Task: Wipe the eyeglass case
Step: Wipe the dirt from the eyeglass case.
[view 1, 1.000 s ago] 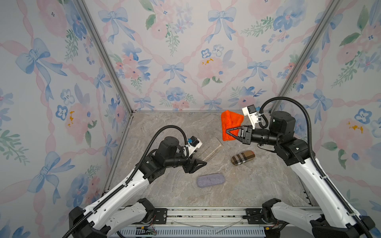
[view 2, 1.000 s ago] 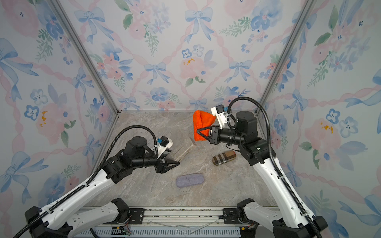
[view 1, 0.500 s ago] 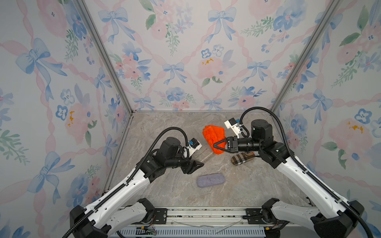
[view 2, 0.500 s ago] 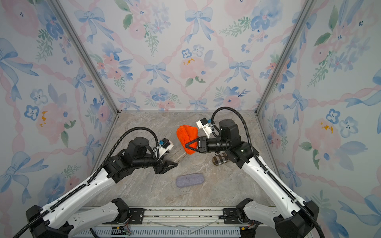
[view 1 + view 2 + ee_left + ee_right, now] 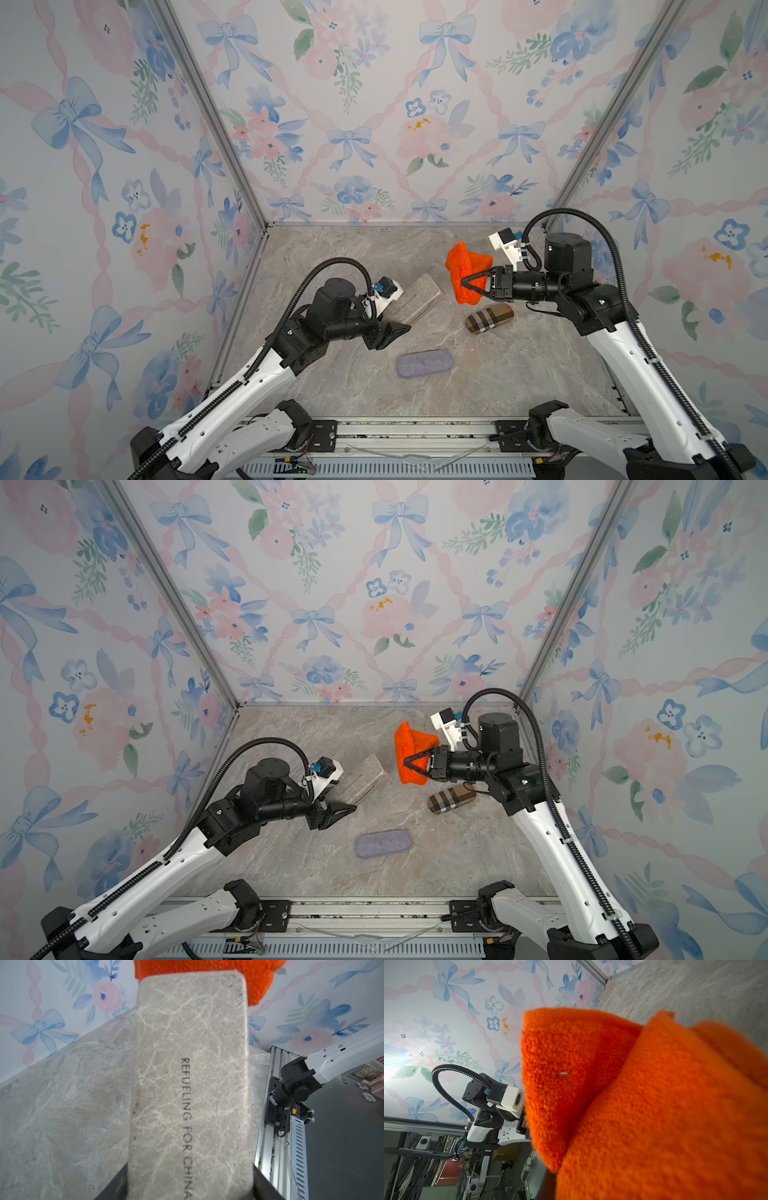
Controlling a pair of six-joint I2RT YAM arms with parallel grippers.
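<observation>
Left end effector (image 5: pixel 392 330) is clamped on one short end of the grey marbled rectangular eyeglass case (image 5: pixel 422 297), which carries the black lettering "REFUELING FOR CHINA" along its length in the left wrist view (image 5: pixel 187 1088). The dark jaws press its two long edges at the near end. In both top views the case sticks out from the end effector toward the back of the marbled stone-pattern bench (image 5: pixel 353 257) and looks raised off it, though I cannot tell whether its far end is in contact. Right end effector (image 5: pixel 464 284) has its fingertips pressed together on a fold of the orange terry cloth (image 5: pixel 465 259). The cloth hangs bunched around the tips and fills most of the right wrist view (image 5: pixel 654 1105). Cloth sits just beside the far end of the case – touching or a small gap, cannot tell. Two other cases lie flat on the bench, apart from both arms: a tan plaid oval case (image 5: pixel 489 318) below the right end effector, and a lavender felt oval case (image 5: pixel 424 363) nearer the front rail.
</observation>
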